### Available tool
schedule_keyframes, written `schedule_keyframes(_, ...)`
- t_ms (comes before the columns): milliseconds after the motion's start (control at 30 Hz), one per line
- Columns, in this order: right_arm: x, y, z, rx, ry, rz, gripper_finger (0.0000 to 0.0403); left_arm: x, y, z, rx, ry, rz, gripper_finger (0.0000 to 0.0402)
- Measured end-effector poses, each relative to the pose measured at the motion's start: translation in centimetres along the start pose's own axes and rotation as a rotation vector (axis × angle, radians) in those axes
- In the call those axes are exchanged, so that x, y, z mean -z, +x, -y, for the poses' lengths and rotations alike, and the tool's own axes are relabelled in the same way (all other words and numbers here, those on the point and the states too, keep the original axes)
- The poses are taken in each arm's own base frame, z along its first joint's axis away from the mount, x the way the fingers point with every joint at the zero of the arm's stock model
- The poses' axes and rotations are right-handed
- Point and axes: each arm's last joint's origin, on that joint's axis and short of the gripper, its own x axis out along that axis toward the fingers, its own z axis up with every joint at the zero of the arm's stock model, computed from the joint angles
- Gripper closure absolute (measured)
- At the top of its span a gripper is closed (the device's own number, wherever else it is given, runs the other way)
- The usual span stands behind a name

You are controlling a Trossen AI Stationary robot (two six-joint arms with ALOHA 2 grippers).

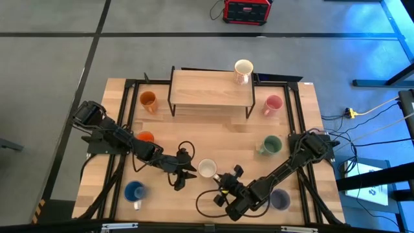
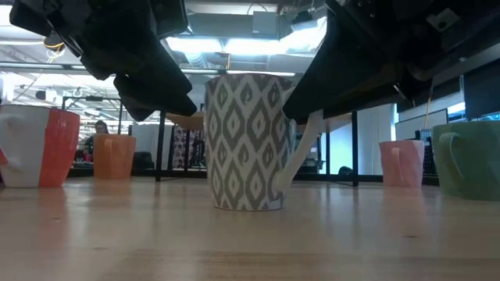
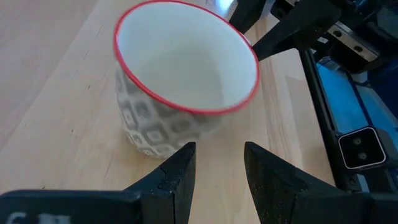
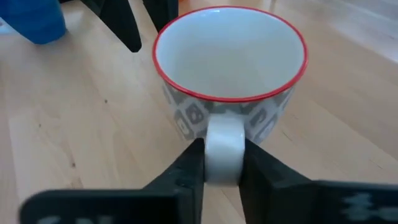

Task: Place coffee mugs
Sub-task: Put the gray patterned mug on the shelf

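Note:
A white mug with a grey diamond pattern and a red rim (image 1: 207, 169) stands upright on its base near the table's near edge; the low view shows it as well (image 2: 246, 140). My right gripper (image 4: 222, 148) sits at its near-right side, shut on its handle. My left gripper (image 3: 219, 149) is open just left of the mug (image 3: 180, 81), fingers pointing at it, apart from it. A cream mug (image 1: 244, 71) stands on the shelf. Amber (image 1: 148, 100), red-orange (image 1: 145, 136), blue (image 1: 134, 191), pink (image 1: 273, 104), green (image 1: 270, 145) and lavender (image 1: 279, 199) mugs stand on the table. My right gripper pinches the patterned mug's white loop handle (image 4: 224, 134) between its two fingers, one on each flat side. The fingers come slanting down from the table's near-right side. The mug stands upright with its base on the table (image 2: 248, 204).
A wooden shelf on a black frame (image 1: 210, 90) stands at the far middle of the table. Black rails (image 1: 299, 123) run along both table sides. The other mugs ring the working spot, with bare wood in the table's middle (image 1: 213, 133).

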Motion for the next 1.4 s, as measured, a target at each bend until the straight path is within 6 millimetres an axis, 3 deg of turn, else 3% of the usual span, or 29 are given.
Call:
schedule_keyframes(233,0.0,0.0,0.0,-0.004,0.001,-0.005,0.0359,0.0,0.0,0.0,0.009,0.0,-0.006,0.0271)
schedule_keyframes(400,-0.8,-0.4,-0.3,-0.005,-0.009,-0.029,0.0359,-1.8,-2.2,1.0,0.068,0.008,-0.111,0.0271)
schedule_keyframes(567,-4.2,-1.1,-0.7,0.054,-0.038,-0.053,0.0359,-4.2,-6.6,1.7,0.029,0.041,-0.24,0.0271)
schedule_keyframes(767,-11.3,-0.6,0.3,0.207,-0.006,-0.014,0.0359,-6.5,-12.9,1.3,0.016,0.048,-0.18,0.0271)
schedule_keyframes(967,-18.8,1.3,3.5,0.373,0.082,0.077,0.0359,-7.8,-17.8,0.6,0.025,0.026,0.004,0.0271)
schedule_keyframes(1133,-24.2,2.6,7.7,0.515,0.177,0.119,0.0359,-8.2,-20.2,0.0,-0.001,0.048,0.112,0.0271)
schedule_keyframes(1233,-26.5,3.6,10.6,0.605,0.244,0.148,0.0359,-8.3,-21.0,-0.2,-0.01,0.055,0.152,0.0271)
schedule_keyframes(1400,-28.7,5.9,14.9,0.706,0.326,0.131,0.0359,-8.4,-21.3,-0.4,-0.026,0.051,0.175,0.0271)
